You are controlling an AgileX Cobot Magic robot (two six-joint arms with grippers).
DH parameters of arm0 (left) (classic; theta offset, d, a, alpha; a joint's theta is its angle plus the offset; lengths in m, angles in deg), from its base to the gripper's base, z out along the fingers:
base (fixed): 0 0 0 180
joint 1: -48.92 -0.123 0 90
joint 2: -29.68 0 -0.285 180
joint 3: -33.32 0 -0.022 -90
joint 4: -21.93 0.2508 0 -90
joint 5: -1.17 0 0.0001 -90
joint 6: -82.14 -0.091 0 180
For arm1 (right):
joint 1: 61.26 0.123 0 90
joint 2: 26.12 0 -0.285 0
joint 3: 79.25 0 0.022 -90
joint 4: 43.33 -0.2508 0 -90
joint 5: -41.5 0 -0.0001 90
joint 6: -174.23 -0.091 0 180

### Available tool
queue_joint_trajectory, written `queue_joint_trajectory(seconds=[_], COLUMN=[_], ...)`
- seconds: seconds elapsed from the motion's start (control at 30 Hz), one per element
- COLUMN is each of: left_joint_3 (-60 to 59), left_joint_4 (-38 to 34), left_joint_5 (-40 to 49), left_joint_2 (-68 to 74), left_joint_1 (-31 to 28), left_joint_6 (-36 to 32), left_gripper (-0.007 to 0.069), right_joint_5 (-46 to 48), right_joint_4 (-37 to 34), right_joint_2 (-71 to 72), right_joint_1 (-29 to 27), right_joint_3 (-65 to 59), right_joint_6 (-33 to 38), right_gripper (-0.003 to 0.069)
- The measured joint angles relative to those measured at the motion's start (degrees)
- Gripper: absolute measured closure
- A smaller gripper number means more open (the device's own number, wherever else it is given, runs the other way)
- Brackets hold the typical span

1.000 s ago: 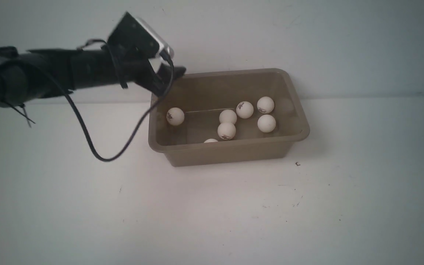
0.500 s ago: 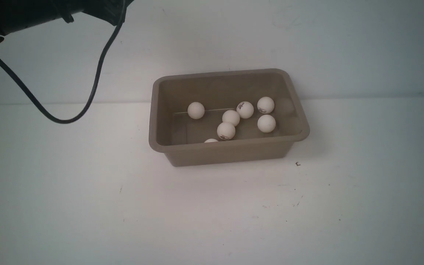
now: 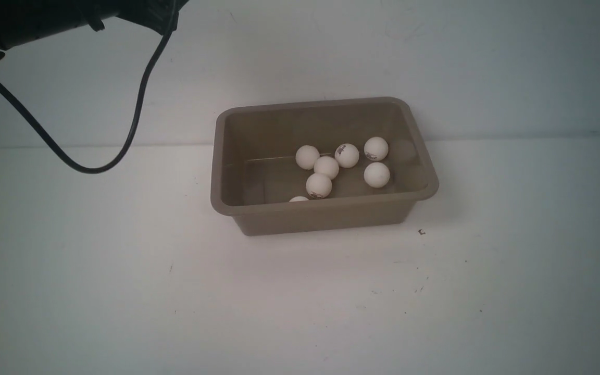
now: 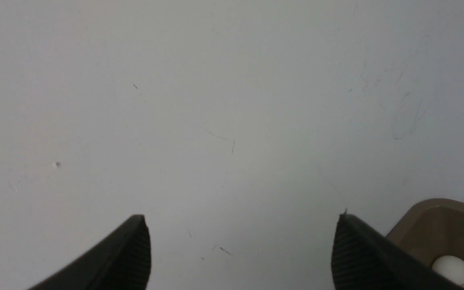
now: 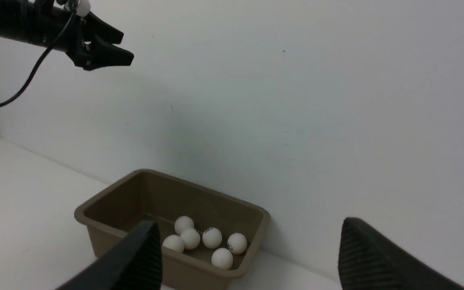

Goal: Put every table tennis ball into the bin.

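Note:
The taupe bin [image 3: 326, 216] stands against the back wall, with several white table tennis balls [image 3: 326, 167] clustered on its floor; one ball [image 3: 298, 199] peeks over the near wall. In the right wrist view the same bin [image 5: 107, 201] and balls [image 5: 212, 237] show. My left gripper [image 4: 242, 257] is open and empty, high up to the left of the bin and facing the wall; its view catches a bin corner [image 4: 437, 209] and one ball [image 4: 451, 270]. The right wrist view also shows the left gripper [image 5: 127, 49]. My right gripper [image 5: 252, 262] is open and empty, off to the bin's right.
The left arm [image 3: 29, 21] crosses the top left corner of the front view, with a black cable [image 3: 97, 167] drooping from it over the table. A white wall [image 3: 435, 62] rises right behind the bin. The white tabletop [image 3: 300, 302] carries only small dark specks.
The left arm has lifted up and to the left, away from the bin's corner. The ball at the bin's left end has rolled right to join the cluster. The right gripper's edge has left the front view.

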Motion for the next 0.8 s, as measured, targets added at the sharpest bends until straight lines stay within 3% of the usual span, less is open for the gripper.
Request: queue_joint_trajectory(seconds=[0.23,0.47,0.6,0.8], left_joint_3=[0.0,0.0,0.0,0.0], left_joint_4=[0.0,-0.05,-0.05,-0.05], left_joint_5=[-0.07,-0.18,-0.18,-0.18], left_joint_2=[-0.07,-0.07,-0.07,-0.07], left_joint_1=[-0.98,-0.97,-0.97,-0.97], left_joint_6=[0.0,0.0,-0.17,-0.17], left_gripper=[0.0083,0.0083,0.0083,0.0083], right_joint_5=[-13.13,-18.3,-23.3,-26.26], right_joint_4=[-4.25,-4.15,-0.79,13.25], right_joint_2=[4.86,4.86,4.86,4.86], right_joint_1=[0.0,0.0,0.0,0.0], right_joint_3=[-14.44,-23.48,-26.09,-30.17], right_joint_6=[3.11,3.06,1.52,-3.37], right_gripper=[0.0125,0.0127,0.0162,0.0258])
